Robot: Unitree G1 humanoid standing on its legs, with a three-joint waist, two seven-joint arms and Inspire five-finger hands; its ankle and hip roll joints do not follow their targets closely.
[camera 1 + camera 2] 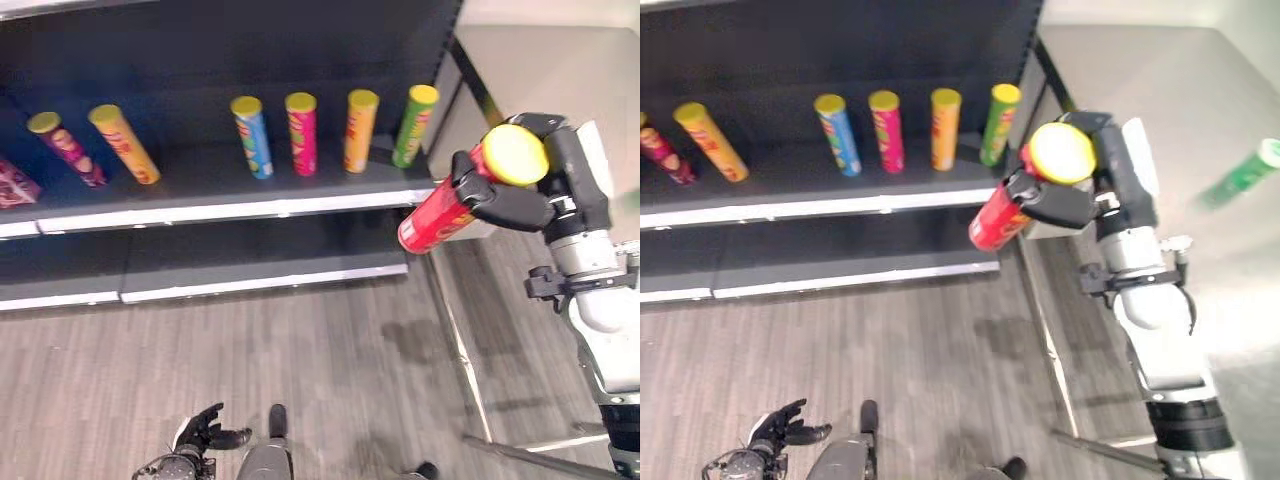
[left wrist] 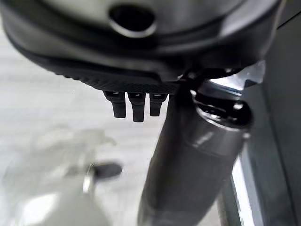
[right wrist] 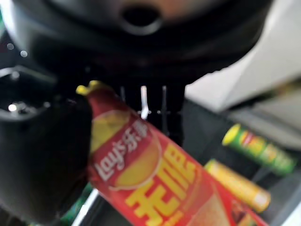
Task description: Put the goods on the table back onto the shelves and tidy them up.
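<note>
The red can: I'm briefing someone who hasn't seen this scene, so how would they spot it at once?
Start at the dark shelf with its row of upright cans. Off its right end, the right hand is curled round the red can in the air. Unlike the green can and the others standing on the shelf, it is tilted, red-bodied with a yellow lid, and held.

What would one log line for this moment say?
right hand: shut on red can | beside shelf | left hand: open, idle | green can: on table

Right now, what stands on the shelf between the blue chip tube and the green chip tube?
Two upright chip tubes: a pink tube and an orange tube, between the blue tube and the green tube, seen in both eye views.
</note>
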